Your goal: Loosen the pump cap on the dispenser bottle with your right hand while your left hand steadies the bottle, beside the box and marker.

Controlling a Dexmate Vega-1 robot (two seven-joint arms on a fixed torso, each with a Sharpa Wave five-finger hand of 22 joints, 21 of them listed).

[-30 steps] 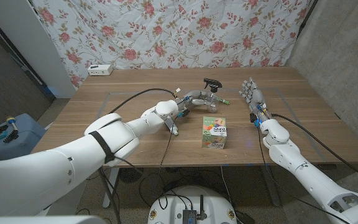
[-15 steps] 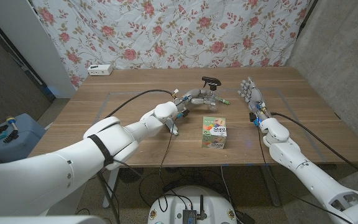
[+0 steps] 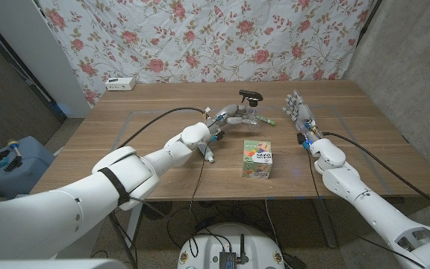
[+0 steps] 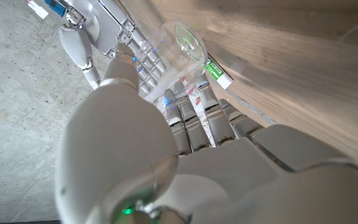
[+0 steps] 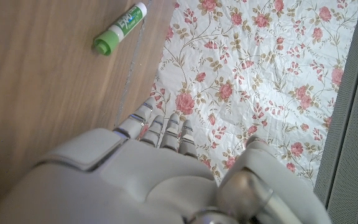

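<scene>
In the head view my left hand (image 3: 228, 114) grips a clear dispenser bottle (image 3: 247, 112) with a black pump cap (image 3: 249, 95) at the table's middle, toward the back. The left wrist view shows its fingers (image 4: 194, 115) wrapped around the clear bottle (image 4: 182, 50). A green and white marker (image 3: 266, 120) lies just right of the bottle, and it also shows as the marker (image 4: 217, 71) and the marker (image 5: 120, 28). A small colourful box (image 3: 257, 159) stands nearer the front. My right hand (image 3: 298, 110) stands upright to the right of the bottle, fingers apart, holding nothing.
A white device (image 3: 120, 84) sits at the table's far left. A black cable (image 3: 155, 119) runs across the wood to my left wrist. A blue container (image 3: 10, 161) stands on the floor at left. Floral cloth (image 3: 215, 37) hangs behind the table.
My left hand has carried the bottle slightly left and upward, and the pump cap now sits a little higher in the picture. The right hand has barely shifted.
</scene>
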